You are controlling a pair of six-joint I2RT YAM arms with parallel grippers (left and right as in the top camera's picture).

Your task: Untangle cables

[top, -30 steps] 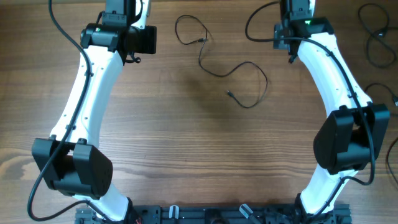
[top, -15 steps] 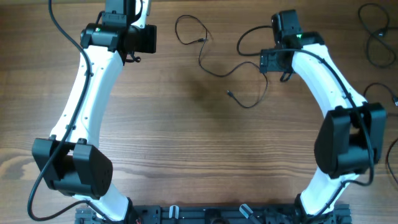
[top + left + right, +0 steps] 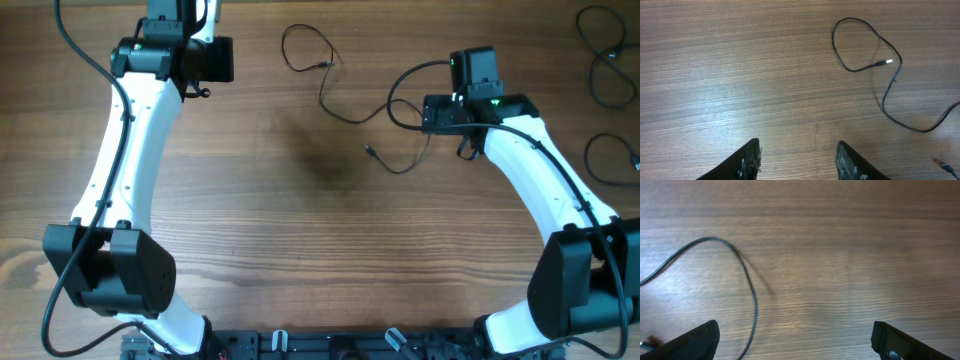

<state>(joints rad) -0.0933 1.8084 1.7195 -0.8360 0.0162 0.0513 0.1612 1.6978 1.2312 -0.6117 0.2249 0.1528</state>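
Two grippers stand open over the wooden table point(image 3: 300, 250), and neither holds anything. At the far left corner, the left gripper point(image 3: 799, 162) has its fingers moderately apart above bare wood. The cable point(image 3: 340, 112) lies well off to its right. In the left wrist view the cable's point(image 3: 883, 104) upper end curls into a loop, and the silver plug point(image 3: 888, 62) sits just beside the cord's own run. From there the cord snakes rightward across the middle of the table and bends back to a second plug end. The right gripper point(image 3: 795, 342) is spread wide, and an arc of the cable point(image 3: 754, 300) lies left of the midline between its fingers. The step in hand looks like the right arm's approach for a first grasp. To do it well, it should shift until that single strand runs between the fingers, come down close to the wood, and close on one strand only. It should then draw gently away from the loop so the loop opens instead of tightening. More cords point(image 3: 597, 52) lie at the right edge, well apart.
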